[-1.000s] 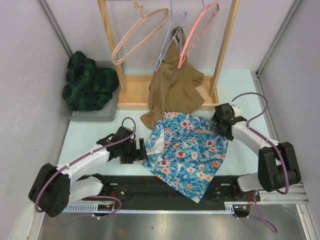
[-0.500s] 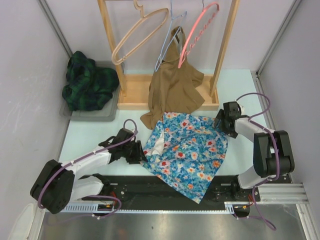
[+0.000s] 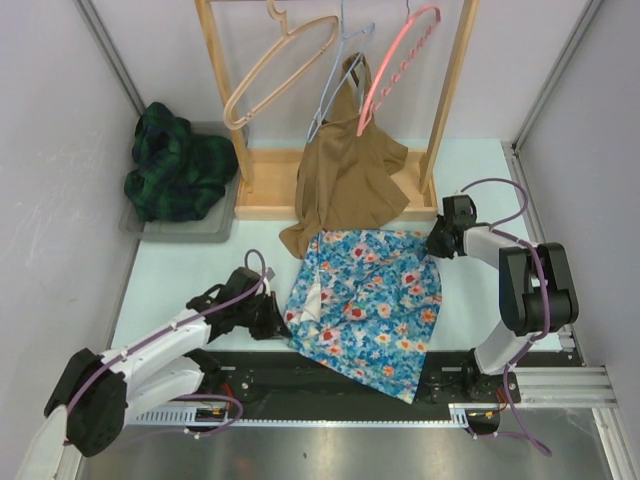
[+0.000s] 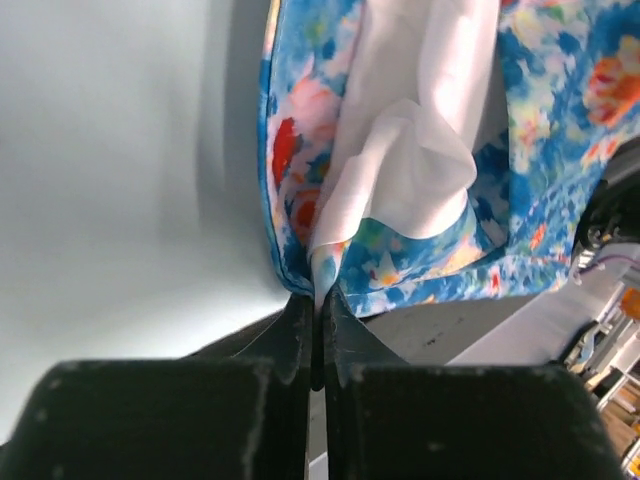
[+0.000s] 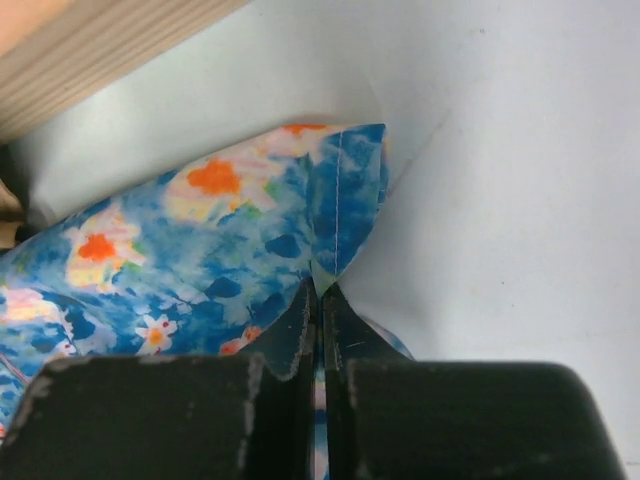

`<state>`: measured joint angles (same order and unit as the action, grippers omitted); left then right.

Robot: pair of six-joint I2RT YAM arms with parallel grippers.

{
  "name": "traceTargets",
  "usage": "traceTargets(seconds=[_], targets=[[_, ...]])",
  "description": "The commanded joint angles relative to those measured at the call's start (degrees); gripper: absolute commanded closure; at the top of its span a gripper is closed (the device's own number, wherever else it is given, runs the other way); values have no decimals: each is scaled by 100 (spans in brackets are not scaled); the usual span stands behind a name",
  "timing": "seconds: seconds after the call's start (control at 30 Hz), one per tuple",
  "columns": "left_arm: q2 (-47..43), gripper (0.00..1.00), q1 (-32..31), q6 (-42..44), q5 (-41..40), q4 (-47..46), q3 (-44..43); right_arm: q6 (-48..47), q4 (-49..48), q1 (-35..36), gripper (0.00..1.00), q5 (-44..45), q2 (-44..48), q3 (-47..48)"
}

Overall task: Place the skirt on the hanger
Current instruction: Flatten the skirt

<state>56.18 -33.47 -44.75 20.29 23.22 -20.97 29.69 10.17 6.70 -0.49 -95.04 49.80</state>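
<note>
**Item 1.** Skirt (image 3: 365,300): blue floral w/ white lining. Lies spread on table (image 3: 190,270) in front of wooden rack (image 3: 450,100), btw. the two grippers. Near corner overlaps black base rail (image 3: 250,362). Not on any hanger.

**Item 2.** L gripper (image 3: 275,318): at skirt's left edge, low to table. Jaws pinched together on the hem fold where lining shows; cloth fans out past the tips.

**Item 3.** R gripper (image 3: 435,245): at skirt's far right corner, near rack foot. Jaws closed on the corner's stitched edge.

**Item 4.** Hangers on rack: beige hanger (image 3: 275,75), pale blue hanger (image 3: 340,80), pink hanger (image 3: 395,65).

**Item 5.** Brown garment (image 3: 345,180): hangs from rack, hem touching skirt's far edge.

**Item 6.** Green plaid garment (image 3: 175,165): bundled in grey tray (image 3: 190,232), far left, well apart from skirt.
</note>
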Motion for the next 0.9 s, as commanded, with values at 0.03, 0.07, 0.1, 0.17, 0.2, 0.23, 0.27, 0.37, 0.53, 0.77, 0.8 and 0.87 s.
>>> traceTargets(seconds=[0.03,0.07,0.1,0.17,0.2,0.23,0.27,0.37,0.53,0.77,0.8,0.87], targets=[[-572,100,-475,-701,326,51,277,-113,327,59,100,40,-102,626],[-652,100,-685,-789,361,-45,321,-156,353,42,100,40,-76,871],[-713,100,-774,-981,405,-89,435,-174,371,51,100,40,-41,995],[-854,100,-1046,-1175,449,-212,541,-227,477,59,100,216,-49,1389],[-898,100,-1152,-1359,432,-256,620,-297,520,68,100,207,-110,1540],[-933,95,-1309,-1422,432,-283,647,-332,608,60,100,225,-146,1654],[-986,77,-1363,-1466,414,-179,647,-367,652,68,100,234,-181,1760],[-1196,24,-1416,-1397,-85,661,306,-473,837,94,74,391,-173,2042],[-1435,12,-1399,-1168,-2343,1957,-1258,-552,978,323,27,954,467,1893],[-224,21,-1083,-264,-2777,820,-2437,-588,1373,1148,25,1271,1276,1709],[13,24,-978,-210,-2716,624,-2551,-579,1399,1280,25,1227,1408,1647],[813,34,-644,-43,-2417,46,-2657,-404,1400,1508,27,1105,1663,1411]])
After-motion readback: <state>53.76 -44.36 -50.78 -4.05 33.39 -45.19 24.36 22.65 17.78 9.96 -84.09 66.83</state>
